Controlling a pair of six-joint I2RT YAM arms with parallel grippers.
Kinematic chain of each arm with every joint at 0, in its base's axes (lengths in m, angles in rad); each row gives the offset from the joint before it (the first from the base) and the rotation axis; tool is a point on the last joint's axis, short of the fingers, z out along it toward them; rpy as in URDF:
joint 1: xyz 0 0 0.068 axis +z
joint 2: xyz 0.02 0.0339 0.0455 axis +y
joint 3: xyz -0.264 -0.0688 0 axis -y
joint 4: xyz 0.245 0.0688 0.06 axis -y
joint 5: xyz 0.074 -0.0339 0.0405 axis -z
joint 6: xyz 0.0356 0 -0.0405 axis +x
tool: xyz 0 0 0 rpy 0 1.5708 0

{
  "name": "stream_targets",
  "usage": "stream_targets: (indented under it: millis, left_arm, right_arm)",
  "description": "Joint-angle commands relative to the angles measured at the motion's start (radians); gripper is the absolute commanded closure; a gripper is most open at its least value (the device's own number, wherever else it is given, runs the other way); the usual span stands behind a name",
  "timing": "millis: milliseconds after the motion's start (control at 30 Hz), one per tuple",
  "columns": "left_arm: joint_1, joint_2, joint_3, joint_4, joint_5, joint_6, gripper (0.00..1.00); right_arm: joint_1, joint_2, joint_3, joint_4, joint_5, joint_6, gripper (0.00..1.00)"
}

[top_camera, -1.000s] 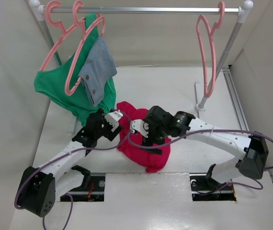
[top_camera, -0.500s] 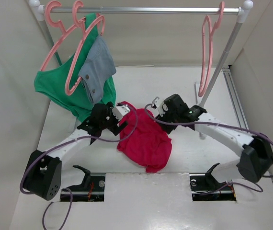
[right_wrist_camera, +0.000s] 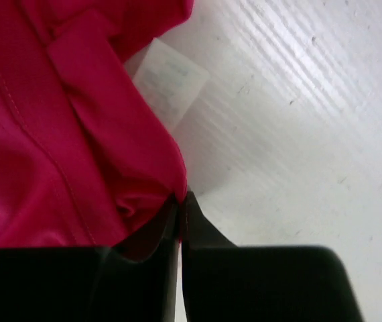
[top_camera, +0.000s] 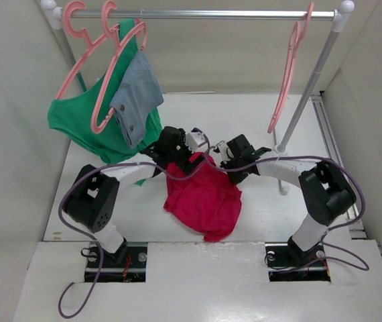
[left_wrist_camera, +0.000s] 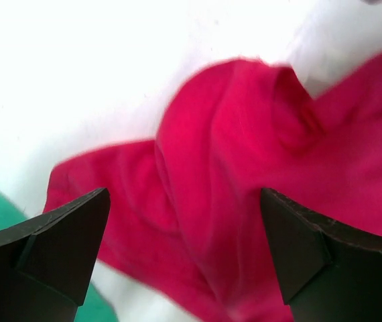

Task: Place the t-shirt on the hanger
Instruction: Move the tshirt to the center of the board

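Your right pincer [right_wrist_camera: 181,196] has its fingers pressed together, clamped at the very tips on a bunched edge of the crimson t-shirt [top_camera: 204,201]. A white label [right_wrist_camera: 167,77] lies just ahead of those tips. Your left pincer [left_wrist_camera: 183,194] stands wide apart and grips nothing, with folds of the t-shirt under and ahead of its gap. The shirt lies crumpled on the white table [top_camera: 258,121], mostly nearer you than both pincers. Well beyond the right pincer, up to its right, the salmon-pink hanger [top_camera: 288,74] hangs tilted from the rail [top_camera: 211,13]. Beyond the left pincer, to its left, hang the green garment [top_camera: 77,124] and the grey-blue denim piece [top_camera: 137,94].
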Motion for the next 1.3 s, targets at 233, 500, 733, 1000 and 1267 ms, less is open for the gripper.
stream_targets:
  millis: [233,500,733,1000,1267]
  left_arm:
    - [-0.071,0.234,0.274,0.036,0.037,0.004,0.12]
    - [-0.082,0.351,0.343,0.0,0.05,0.059,0.04]
    - [-0.114,0.386,0.385,-0.083,0.054,0.105,0.51]
    - [-0.072,0.362,0.408,-0.046,-0.071,-0.075,1.0]
    - [0.027,0.322,0.653,-0.302,-0.043,-0.079,1.0]
  right_arm:
    - [-0.054,-0.108,-0.135,0.067,-0.068,0.007,1.0]
    - [-0.054,-0.109,-0.091,-0.029,-0.087,-0.013,1.0]
    - [-0.129,-0.167,-0.081,-0.095,-0.087,-0.013,1.0]
    - [-0.28,-0.28,-0.129,-0.114,-0.087,0.027,1.0]
    - [-0.278,-0.382,-0.196,-0.101,-0.078,0.093,1.0]
